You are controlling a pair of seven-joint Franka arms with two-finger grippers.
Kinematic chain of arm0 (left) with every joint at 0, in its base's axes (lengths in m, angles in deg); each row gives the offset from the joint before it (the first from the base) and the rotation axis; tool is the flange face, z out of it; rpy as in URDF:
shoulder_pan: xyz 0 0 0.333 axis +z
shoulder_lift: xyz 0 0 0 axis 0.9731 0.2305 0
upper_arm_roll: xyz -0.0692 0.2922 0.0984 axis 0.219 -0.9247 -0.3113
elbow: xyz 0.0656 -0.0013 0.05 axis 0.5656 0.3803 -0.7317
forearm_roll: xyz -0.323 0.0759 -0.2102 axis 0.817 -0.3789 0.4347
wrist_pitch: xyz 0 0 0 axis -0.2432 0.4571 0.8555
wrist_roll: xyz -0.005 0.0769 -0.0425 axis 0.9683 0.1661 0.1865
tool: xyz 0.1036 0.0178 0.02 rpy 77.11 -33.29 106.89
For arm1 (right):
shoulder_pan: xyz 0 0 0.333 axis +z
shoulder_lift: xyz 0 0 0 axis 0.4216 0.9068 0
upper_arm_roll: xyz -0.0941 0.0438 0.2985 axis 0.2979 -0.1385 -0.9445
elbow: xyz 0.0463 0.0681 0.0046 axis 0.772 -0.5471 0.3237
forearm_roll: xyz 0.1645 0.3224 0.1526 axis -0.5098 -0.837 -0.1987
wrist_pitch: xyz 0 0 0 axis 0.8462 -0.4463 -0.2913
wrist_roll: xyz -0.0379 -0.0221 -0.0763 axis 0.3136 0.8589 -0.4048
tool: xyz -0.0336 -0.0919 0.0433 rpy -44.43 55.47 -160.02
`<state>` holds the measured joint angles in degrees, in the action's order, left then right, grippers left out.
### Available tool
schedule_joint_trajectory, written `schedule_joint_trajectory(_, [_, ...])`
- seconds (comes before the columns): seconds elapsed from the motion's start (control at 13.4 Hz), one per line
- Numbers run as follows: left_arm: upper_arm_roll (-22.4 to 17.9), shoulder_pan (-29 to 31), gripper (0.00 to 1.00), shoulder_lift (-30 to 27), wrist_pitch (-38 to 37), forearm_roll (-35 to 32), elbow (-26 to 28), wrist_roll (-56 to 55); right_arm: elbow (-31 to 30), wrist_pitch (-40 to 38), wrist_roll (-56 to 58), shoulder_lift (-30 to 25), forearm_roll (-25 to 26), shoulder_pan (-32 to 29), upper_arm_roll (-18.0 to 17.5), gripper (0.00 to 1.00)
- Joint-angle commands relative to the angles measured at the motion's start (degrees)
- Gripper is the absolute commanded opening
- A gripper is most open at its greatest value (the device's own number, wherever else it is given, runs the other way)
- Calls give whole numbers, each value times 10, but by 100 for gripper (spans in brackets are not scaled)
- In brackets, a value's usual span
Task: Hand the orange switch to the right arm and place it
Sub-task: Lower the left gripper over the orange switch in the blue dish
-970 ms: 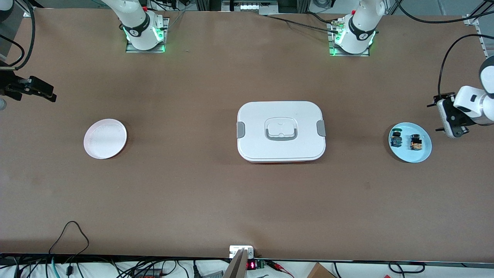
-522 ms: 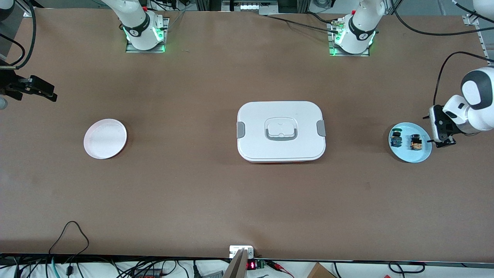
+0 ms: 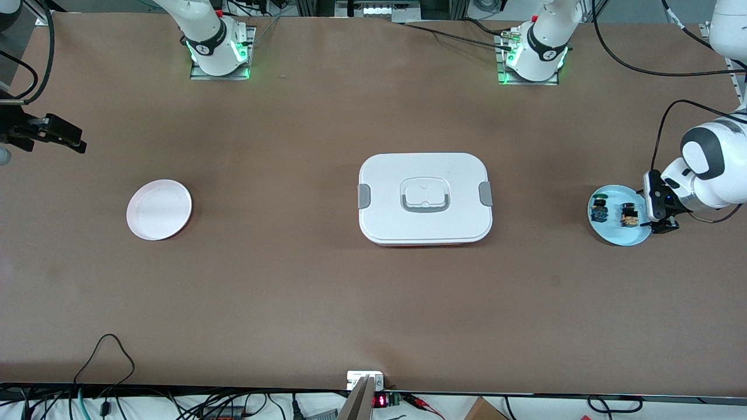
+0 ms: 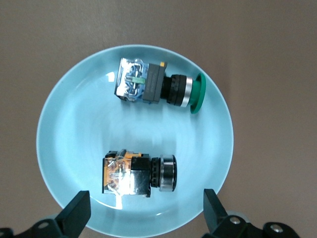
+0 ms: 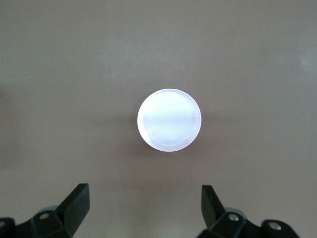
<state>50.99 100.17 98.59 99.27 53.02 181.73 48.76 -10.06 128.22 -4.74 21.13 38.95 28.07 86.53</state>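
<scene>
We see the left tool (image 4: 143,218) released over the blue plate (image 3: 636,238); its fingertips are in view beside the orange switch (image 4: 138,173). The right tool (image 5: 143,215) waits, spread.

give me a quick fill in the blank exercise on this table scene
1. The orange switch lies on the ____ plate.
2. The switch beside it has a ____ head.
3. The left pincer hangs over that plate with its fingers ____.
4. In the right wrist view, the right pincer hangs open, with the ____ plate in sight.

Missing words: blue; green; open; white
</scene>
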Motion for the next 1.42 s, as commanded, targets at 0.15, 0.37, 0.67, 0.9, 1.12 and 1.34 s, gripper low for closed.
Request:
schedule_joint_trajectory(0.15, [23,17,100,1,30,-1,13,13,1,-7,-6,-6,-9,-2,-3,100])
schedule_joint_trajectory(0.37, [24,18,100,8,32,1,15,12,1,-7,-6,-6,-9,-4,-3,100])
schedule_joint_trajectory(0.67, [24,23,100,9,72,8,37,10,1,-7,-6,-5,-10,-5,-3,100])
schedule_joint_trajectory(0.9, [25,23,100,17,78,8,37,10,1,-7,-6,-5,-10,-5,-3,100])
schedule_joint_trajectory(1.12, [26,23,98,21,85,8,38,14,1,-7,-6,-5,-10,-6,-3,100])
schedule_joint_trajectory(1.34, [40,23,45,21,85,8,34,36,0,-7,-6,-5,-10,-7,-3,100])
